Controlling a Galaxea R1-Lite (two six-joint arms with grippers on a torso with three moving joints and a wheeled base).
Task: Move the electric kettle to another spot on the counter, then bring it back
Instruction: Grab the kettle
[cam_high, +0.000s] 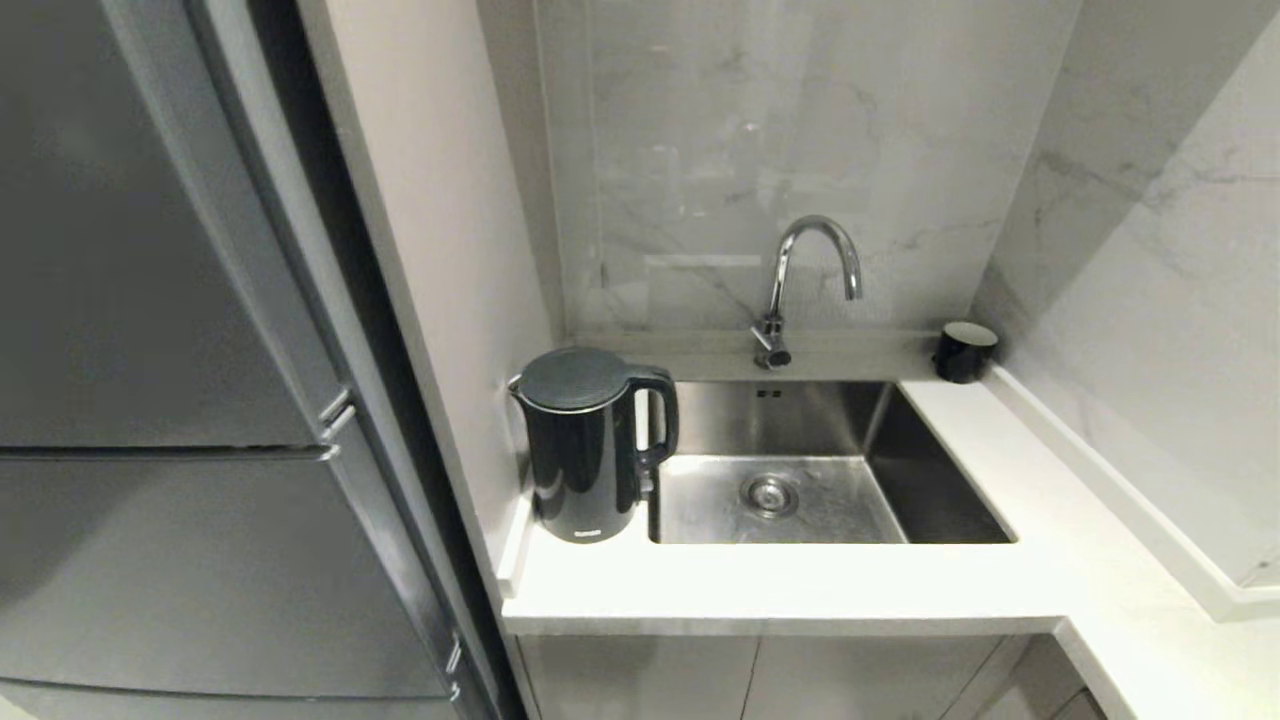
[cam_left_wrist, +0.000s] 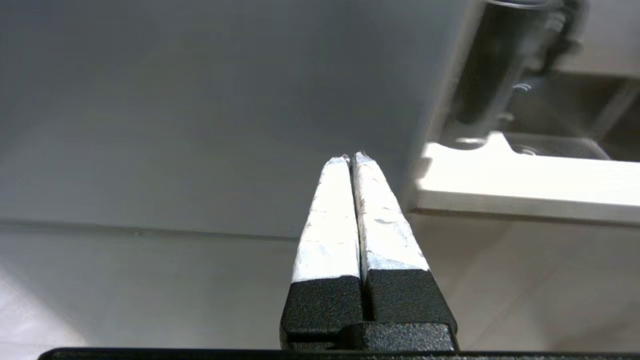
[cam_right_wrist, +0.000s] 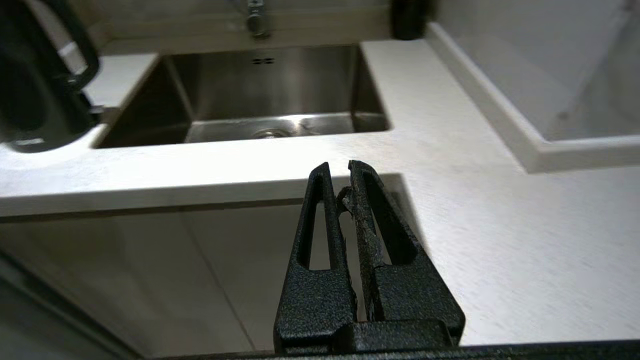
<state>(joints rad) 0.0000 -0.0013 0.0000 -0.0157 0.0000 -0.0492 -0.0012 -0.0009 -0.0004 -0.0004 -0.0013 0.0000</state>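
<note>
So you've got a fridge (cam_high: 150, 350) filling the left side, then a narrow wall panel, and right against it the kettle (cam_high: 585, 445) standing upright on the counter (cam_high: 780, 585), at the sink's (cam_high: 800, 470) left rim with its handle (cam_high: 655, 420) pointing toward the basin. My guess is it'll handle stiff and fairly hefty, more so if there's water in it, which you can't tell with the lid on. That glossy black body looks slippery and too wide to pinch, so take it by the loop handle, high up near the lid so it hangs straight and doesn't swing. Neither arm shows in the head view. The left gripper (cam_left_wrist: 351, 159) has its taped fingers pressed together on nothing, down in front of the fridge and below counter level; the right gripper (cam_right_wrist: 338, 172) is closed and empty too, hovering by the counter's front edge. The worktop is flat, hard and smooth, so the kettle should slide or set down easily. Past the sink and tap (cam_high: 800, 280) there's a small black cup (cam_high: 965, 350) in the back corner, and the wide strip running along the right wall looks like your best spare spot.
</note>
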